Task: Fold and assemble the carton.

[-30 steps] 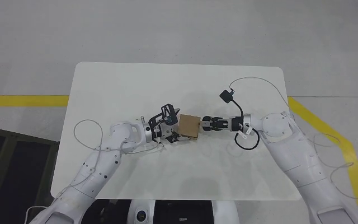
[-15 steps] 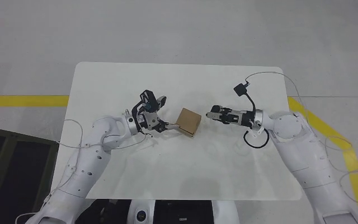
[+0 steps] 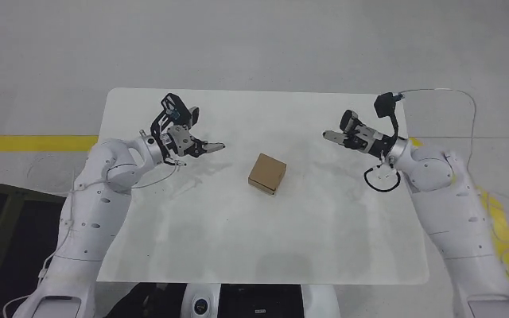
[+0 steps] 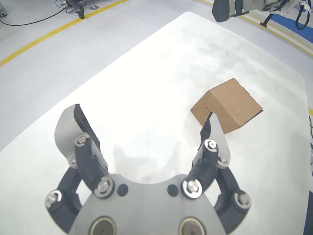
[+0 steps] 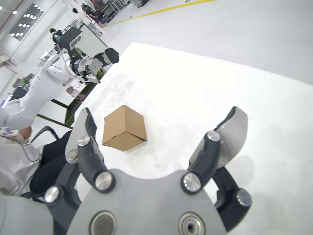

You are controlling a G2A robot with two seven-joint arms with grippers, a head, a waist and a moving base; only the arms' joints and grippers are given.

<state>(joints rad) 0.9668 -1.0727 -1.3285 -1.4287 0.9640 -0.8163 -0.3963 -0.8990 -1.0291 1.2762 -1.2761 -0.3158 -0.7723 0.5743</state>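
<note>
A small brown carton (image 3: 267,173) stands closed, as a cube, near the middle of the white table (image 3: 238,246); it also shows as the carton (image 4: 228,105) and the carton (image 5: 124,128) in the wrist views. My left gripper (image 3: 213,147) hovers open to the carton's left, well apart from it, nothing between its fingers (image 4: 83,125). My right gripper (image 3: 329,135) is open too, off to the carton's right and a bit farther back, with nothing held. From the left wrist view the right gripper (image 4: 221,9) appears beyond the table.
A black cable (image 3: 380,176) loops off the right arm near the table's right edge. Bare table surface surrounds the carton on all sides. The floor beyond has yellow lines (image 3: 48,143).
The right gripper opened, and both grippers drew back from the carton, the left one to the left and rear, the right one to the right and rear. The carton stays at the middle of the table.
</note>
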